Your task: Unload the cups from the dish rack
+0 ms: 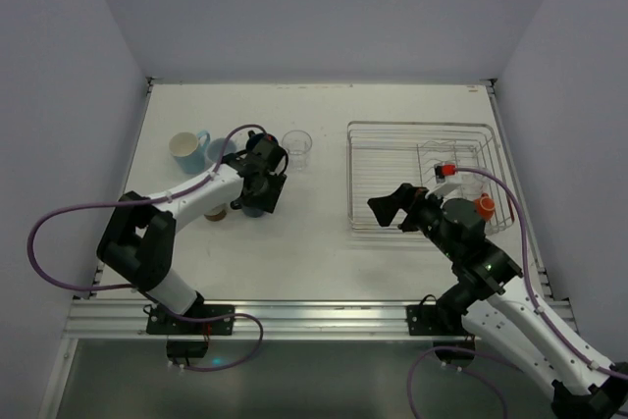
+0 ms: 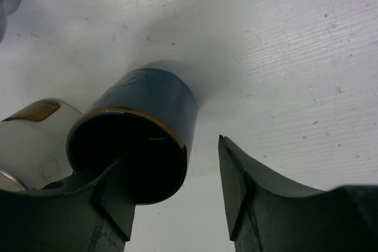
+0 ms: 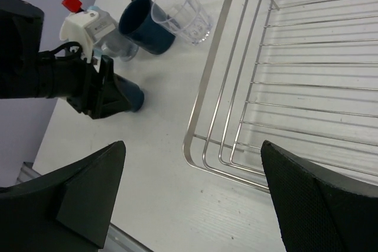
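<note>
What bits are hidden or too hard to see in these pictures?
- Top view: navy cup mostly under the left arm.
- Left wrist view: cream cup cut off by the left edge and the jaws.
- Right wrist view: dish rack, far side runs off the right edge.

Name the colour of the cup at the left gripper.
The cup is dark navy with a brownish rim; left wrist view shows it best.

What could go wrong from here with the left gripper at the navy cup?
One finger of the left gripper sits inside the navy cup, jaws open; lifting off at an angle could hook the rim and tip it. The cream cup stands right beside it, so a nudged navy cup may knock that too.
</note>
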`<state>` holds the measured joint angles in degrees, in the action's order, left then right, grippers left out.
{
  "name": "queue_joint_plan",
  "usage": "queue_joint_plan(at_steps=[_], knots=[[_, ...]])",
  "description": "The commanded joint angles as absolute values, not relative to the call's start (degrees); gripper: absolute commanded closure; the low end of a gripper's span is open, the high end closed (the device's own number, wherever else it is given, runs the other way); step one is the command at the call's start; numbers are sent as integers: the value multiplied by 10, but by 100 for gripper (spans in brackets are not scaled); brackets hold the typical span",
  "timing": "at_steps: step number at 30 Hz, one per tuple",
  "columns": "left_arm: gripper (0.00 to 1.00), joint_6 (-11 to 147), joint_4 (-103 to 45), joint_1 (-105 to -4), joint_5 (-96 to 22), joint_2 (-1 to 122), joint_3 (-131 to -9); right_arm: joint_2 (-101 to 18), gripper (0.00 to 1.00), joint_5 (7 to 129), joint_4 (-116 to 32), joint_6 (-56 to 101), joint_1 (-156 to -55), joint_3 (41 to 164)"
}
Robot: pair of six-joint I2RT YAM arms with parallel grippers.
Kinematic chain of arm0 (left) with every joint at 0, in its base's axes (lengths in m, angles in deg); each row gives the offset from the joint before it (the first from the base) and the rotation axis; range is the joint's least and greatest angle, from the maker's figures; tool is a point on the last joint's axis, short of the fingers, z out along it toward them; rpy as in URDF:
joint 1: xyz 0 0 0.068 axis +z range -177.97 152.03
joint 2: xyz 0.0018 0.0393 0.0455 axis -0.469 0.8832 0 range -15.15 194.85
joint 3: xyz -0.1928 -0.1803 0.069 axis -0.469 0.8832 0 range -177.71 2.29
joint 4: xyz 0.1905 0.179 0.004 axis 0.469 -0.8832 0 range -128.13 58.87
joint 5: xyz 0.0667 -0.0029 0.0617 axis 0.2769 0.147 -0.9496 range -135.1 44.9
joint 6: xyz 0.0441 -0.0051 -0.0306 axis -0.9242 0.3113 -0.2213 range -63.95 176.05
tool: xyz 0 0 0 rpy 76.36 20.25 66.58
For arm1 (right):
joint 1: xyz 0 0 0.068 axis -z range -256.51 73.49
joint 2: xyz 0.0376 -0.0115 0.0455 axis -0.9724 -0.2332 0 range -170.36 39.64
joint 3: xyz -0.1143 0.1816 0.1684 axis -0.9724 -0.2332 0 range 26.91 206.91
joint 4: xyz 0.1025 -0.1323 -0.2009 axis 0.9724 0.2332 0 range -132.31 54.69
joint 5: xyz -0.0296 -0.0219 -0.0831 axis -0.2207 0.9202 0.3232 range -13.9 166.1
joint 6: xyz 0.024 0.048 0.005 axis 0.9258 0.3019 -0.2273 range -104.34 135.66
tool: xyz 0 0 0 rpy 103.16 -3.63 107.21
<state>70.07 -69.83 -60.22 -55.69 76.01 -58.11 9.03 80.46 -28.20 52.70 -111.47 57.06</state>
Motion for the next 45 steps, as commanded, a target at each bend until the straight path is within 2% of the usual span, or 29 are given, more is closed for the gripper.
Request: queue_joint_plan(at_steps=[1, 4, 8, 10, 11, 12, 16, 20, 24, 26, 29, 34, 45], knots=[[41, 689, -700, -599, -562, 724, -604, 80, 1, 861, -261, 512, -1115, 593], [32, 695, -697, -600, -565, 686, -615, 68, 1, 915, -240, 506, -1111, 607], [16, 691, -645, -615, -566, 588, -621, 51, 9, 956, -232, 507, -1087, 613], [14, 683, -622, -632, -550, 515, -613, 39, 11, 965, -232, 507, -1057, 616], [12, 681, -593, -636, -535, 463, -606, 33, 15, 961, -232, 506, -1040, 617], [11, 681, -579, -636, -519, 437, -590, 22, 17, 954, -232, 506, -998, 620], [9, 683, -561, -637, -432, 337, -548, -17, 23, 960, -232, 499, -907, 631], [8, 698, -531, -637, -371, 238, -465, -82, 24, 1011, -235, 484, -841, 662], [7, 706, -499, -637, -305, 168, -375, -142, 20, 1036, -252, 477, -769, 697], [5, 702, -505, -637, -299, 143, -375, -178, 15, 1027, -260, 471, -731, 715], [1, 694, -498, -637, -306, 118, -378, -241, 9, 1021, -261, 460, -704, 740], [0, 694, -501, -637, -303, 112, -378, -302, 8, 1003, -261, 452, -668, 771], [0, 694, -505, -662, -317, 103, -377, -423, 16, 986, -265, 433, -645, 841]])
